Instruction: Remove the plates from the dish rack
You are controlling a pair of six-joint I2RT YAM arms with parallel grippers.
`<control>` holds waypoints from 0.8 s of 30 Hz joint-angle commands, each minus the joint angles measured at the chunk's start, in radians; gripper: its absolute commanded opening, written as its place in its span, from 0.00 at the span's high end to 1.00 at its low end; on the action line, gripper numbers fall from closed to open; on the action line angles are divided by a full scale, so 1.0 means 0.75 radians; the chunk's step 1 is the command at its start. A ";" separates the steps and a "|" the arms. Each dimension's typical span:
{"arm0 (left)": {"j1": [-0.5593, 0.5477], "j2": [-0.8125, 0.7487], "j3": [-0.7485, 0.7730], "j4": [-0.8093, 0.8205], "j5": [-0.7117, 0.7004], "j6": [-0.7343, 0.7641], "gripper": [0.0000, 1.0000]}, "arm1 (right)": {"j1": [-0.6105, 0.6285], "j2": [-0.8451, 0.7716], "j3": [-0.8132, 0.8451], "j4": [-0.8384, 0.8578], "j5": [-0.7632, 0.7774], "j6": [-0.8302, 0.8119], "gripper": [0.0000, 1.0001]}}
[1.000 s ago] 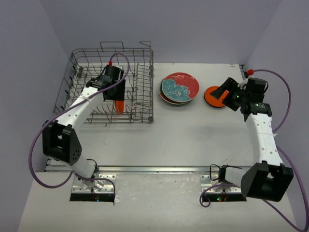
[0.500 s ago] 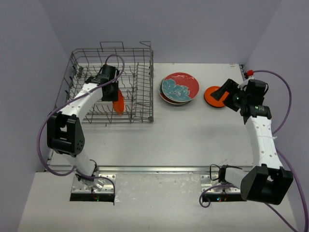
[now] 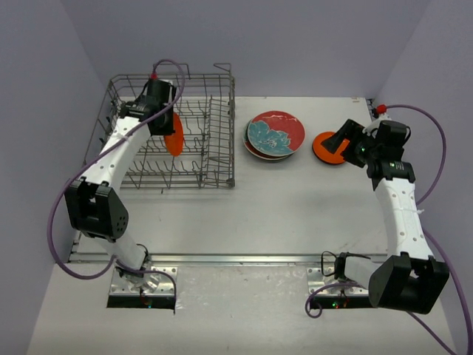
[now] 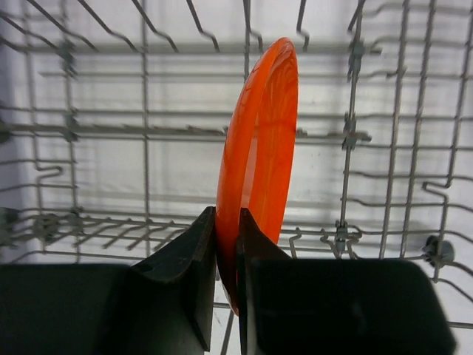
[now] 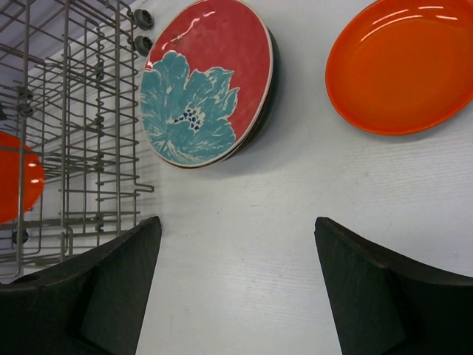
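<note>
My left gripper (image 3: 164, 126) is shut on the rim of an orange plate (image 3: 174, 137) and holds it upright inside the grey wire dish rack (image 3: 222, 126). In the left wrist view the plate (image 4: 262, 133) stands edge-on between my jaws (image 4: 228, 222). A red plate with a teal flower (image 3: 275, 133) lies on a stack on the table, right of the rack. A second orange plate (image 3: 325, 147) lies flat further right. My right gripper (image 3: 346, 140) is open and empty, hovering over that plate's right side. The right wrist view shows the red plate (image 5: 199, 81) and orange plate (image 5: 403, 63).
The rack's tines and raised side wall (image 3: 219, 151) surround the held plate. Purple cables loop beside both arms. Grey walls enclose the table at the back and sides. White tabletop (image 3: 295, 207) lies in front of the plates.
My left gripper has lifted the orange plate and moved it towards the rack's back left. The right arm has barely moved.
</note>
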 commanded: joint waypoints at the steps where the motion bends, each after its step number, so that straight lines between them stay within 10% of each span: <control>1: -0.036 -0.235 0.258 0.147 -0.051 0.075 1.00 | 0.036 -0.038 0.053 0.102 -0.027 -0.070 0.17; 6: -0.051 -0.358 0.279 0.179 0.179 0.172 1.00 | 0.145 -0.029 0.090 0.152 -0.142 -0.134 0.19; 8: -0.054 -0.448 0.202 0.201 0.605 0.199 1.00 | 0.236 -0.008 0.135 0.163 -0.197 -0.159 0.21; 14: -0.093 -0.494 0.067 0.184 1.109 0.200 1.00 | 0.544 0.122 0.309 0.092 -0.259 -0.232 0.26; 24: -0.183 -0.491 -0.004 0.100 1.295 0.286 1.00 | 0.885 0.337 0.535 0.030 -0.201 -0.293 0.30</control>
